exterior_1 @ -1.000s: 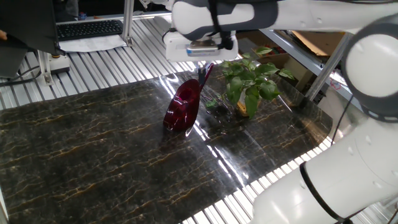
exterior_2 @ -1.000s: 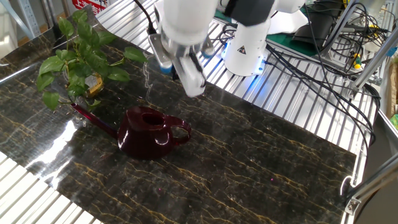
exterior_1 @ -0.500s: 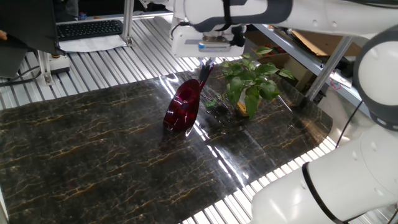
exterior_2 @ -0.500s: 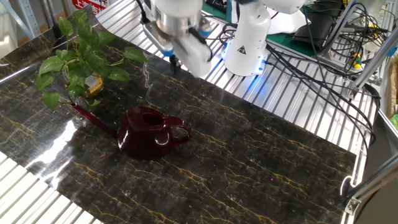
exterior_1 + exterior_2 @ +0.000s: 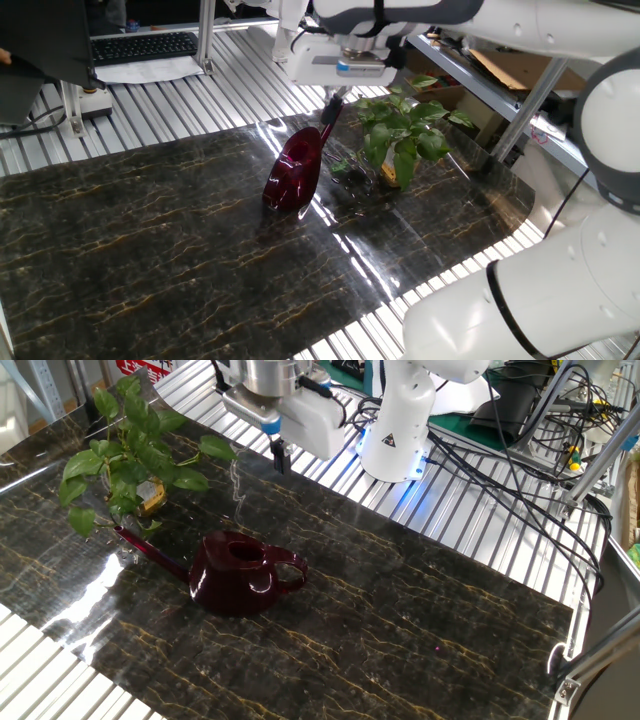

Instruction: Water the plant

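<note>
The plant (image 5: 402, 132) with broad green leaves stands in its pot at the far right of the dark marble table (image 5: 150, 240); in the other fixed view the plant (image 5: 123, 460) is at the upper left. The dark red watering can (image 5: 295, 168) rests upright on the table beside it, its long spout pointing toward the pot. In the other fixed view the can (image 5: 236, 572) stands alone, with nothing touching it. My gripper (image 5: 336, 97) hangs well above the can's spout end, fingers close together and holding nothing. From the other side, the gripper (image 5: 279, 457) is above and behind the can.
Ribbed metal flooring (image 5: 480, 530) surrounds the table. A keyboard (image 5: 145, 45) lies on a desk behind. The robot base (image 5: 400, 430) and cables (image 5: 540, 420) stand beyond the table's far edge. A metal frame bar (image 5: 530, 85) runs next to the plant.
The gripper has risen slightly. The can and the plant have not moved.
</note>
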You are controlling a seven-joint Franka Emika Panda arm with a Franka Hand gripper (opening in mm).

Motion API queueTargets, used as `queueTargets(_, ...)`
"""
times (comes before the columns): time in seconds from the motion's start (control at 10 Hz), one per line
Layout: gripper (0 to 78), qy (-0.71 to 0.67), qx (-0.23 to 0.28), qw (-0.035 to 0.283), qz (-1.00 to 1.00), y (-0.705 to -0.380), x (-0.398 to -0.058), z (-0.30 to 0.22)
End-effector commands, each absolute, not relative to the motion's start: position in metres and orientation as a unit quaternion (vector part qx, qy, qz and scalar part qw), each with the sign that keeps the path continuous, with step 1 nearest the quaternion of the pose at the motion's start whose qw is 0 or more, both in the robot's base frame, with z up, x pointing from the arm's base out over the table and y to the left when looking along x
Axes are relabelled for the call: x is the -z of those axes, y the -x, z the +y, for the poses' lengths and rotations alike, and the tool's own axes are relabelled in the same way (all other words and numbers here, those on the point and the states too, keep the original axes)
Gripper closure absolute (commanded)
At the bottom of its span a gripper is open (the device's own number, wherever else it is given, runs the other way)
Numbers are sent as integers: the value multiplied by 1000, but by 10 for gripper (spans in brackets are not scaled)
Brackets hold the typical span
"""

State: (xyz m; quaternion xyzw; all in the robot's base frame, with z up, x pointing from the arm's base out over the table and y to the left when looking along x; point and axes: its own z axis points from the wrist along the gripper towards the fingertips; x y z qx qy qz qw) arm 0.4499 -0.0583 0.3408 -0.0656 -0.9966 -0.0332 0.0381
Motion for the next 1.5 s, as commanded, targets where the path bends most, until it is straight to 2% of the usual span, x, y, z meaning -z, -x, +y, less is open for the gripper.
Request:
queueTargets(0.1,764,38,48,35,-998,-453,-345,-59)
queueTargets(0.8,764,27,36,30,-999,-462,-341,-65)
queueTargets(1.5,764,25,26,31,-999,-475,-352,-72)
